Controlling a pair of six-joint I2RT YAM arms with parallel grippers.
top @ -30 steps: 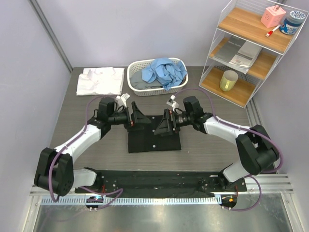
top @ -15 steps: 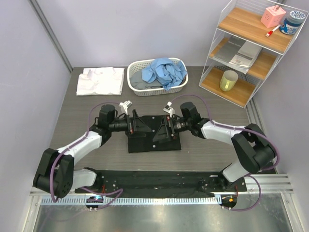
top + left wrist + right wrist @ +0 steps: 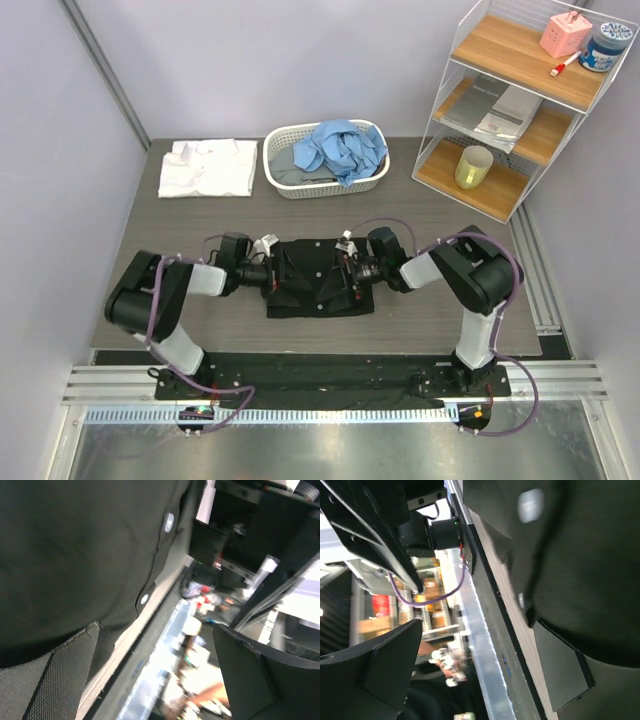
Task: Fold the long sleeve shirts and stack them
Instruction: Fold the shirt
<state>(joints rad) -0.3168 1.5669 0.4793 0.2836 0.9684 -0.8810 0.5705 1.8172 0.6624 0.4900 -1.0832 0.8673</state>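
Dark grey wood-look tabletop (image 3: pixel 430 310) boxed in by pale lilac walls, with a wire-and-wood shelf rack (image 3: pixel 530 100) in the far right corner holding a yellow cup (image 3: pixel 473 167) and a few other bits.

The black shirt (image 3: pixel 318 300) sits pretty much dead centre, folded into a neat, roughly square packet right between the two arms. Both arms are stretched out low and pointing in at each other over it. The left gripper (image 3: pixel 288 272) is over the left part of the packet and the right gripper (image 3: pixel 345 274) over the right part, with only a small gap between them. Both are spread wide and holding nothing.

The wrist cams show each gripper right down at the cloth, one finger (image 3: pixel 50 680) of the left one against or just above the fabric. Honestly can't tell if it's actually pressing. You can also see a couple of the little white buttons (image 3: pixel 169 521) along the shirt's placket there.

The white shirt (image 3: pixel 208 167) is folded flat at the far left of the tabletop, well away from the black one. Just to its right is the white slatted basket (image 3: pixel 275 175), with the light blue shirt (image 3: pixel 340 148) crumpled up inside on top of something grey.
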